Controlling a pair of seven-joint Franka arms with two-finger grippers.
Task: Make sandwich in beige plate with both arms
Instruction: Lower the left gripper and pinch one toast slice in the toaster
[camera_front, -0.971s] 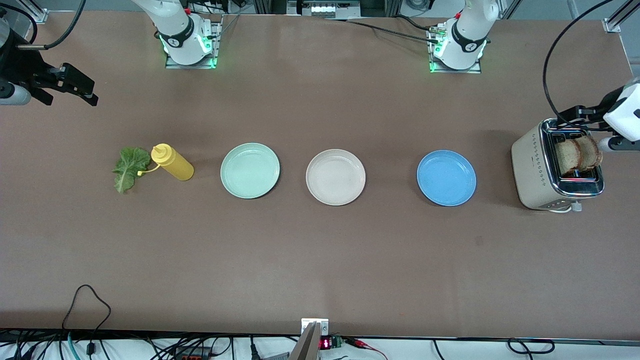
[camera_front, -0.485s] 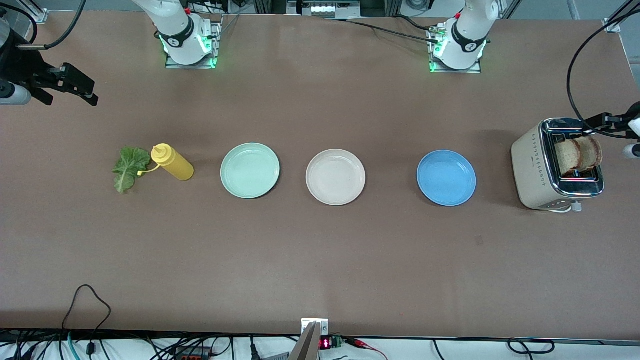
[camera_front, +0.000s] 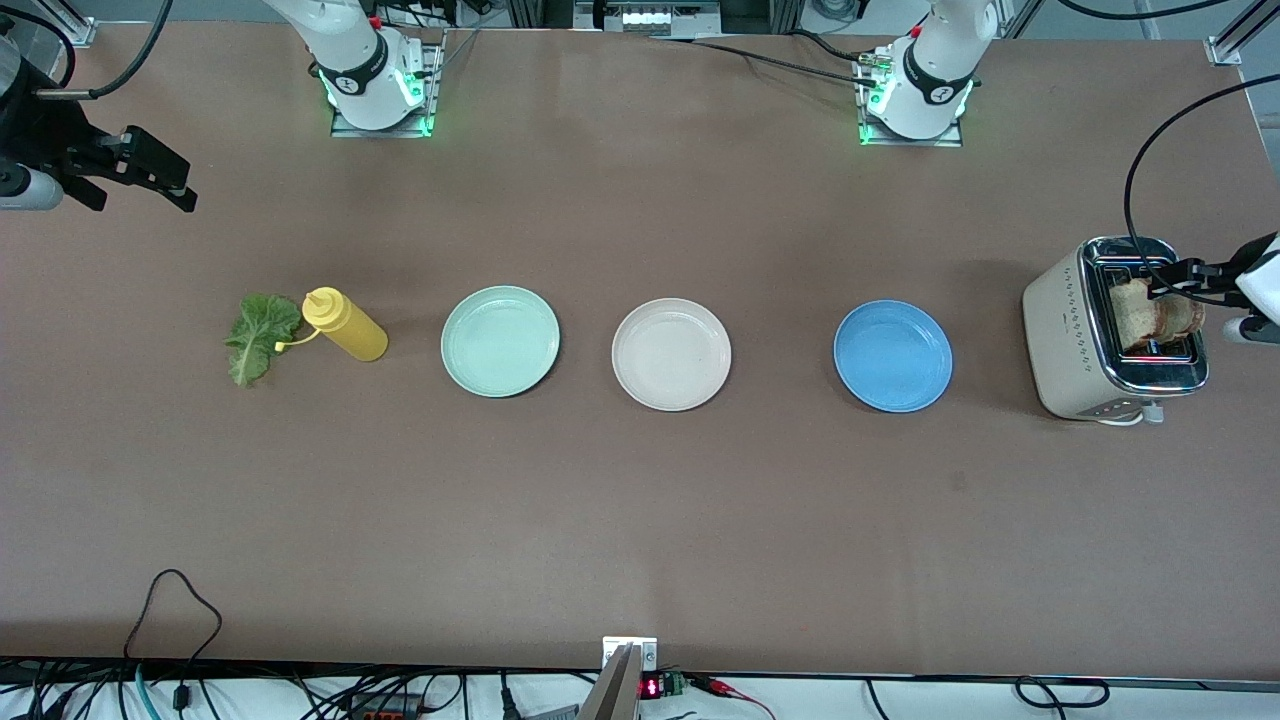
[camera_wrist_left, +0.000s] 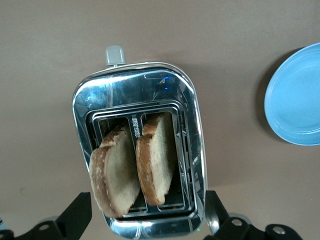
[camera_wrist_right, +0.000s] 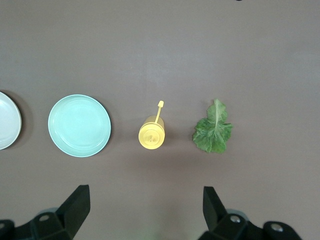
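Note:
Two brown-crusted bread slices (camera_front: 1135, 312) (camera_wrist_left: 116, 172) stand upright in the toaster (camera_front: 1072, 340) (camera_wrist_left: 131, 90) at the left arm's end of the table. My left gripper (camera_front: 1183, 280) (camera_wrist_left: 146, 209) hangs open over the toaster's slots, touching nothing. The second slice (camera_wrist_left: 159, 152) stands beside the first. The beige plate (camera_front: 671, 354) (camera_wrist_right: 7, 127) sits bare at the table's middle. A green lettuce leaf (camera_front: 258, 335) (camera_wrist_right: 213, 132) lies flat toward the right arm's end. My right gripper (camera_front: 165, 180) (camera_wrist_right: 145, 194) waits open, high over that end.
A yellow squeeze bottle (camera_front: 345, 325) (camera_wrist_right: 151, 135) stands next to the lettuce. A mint-green plate (camera_front: 500, 341) (camera_wrist_right: 79, 125) lies between the bottle and the beige plate. A blue plate (camera_front: 893, 356) (camera_wrist_left: 299, 100) sits between the beige plate and the toaster.
My left gripper drew back toward the table's end, then came in over the toaster's slots and the bread. The right arm has not moved.

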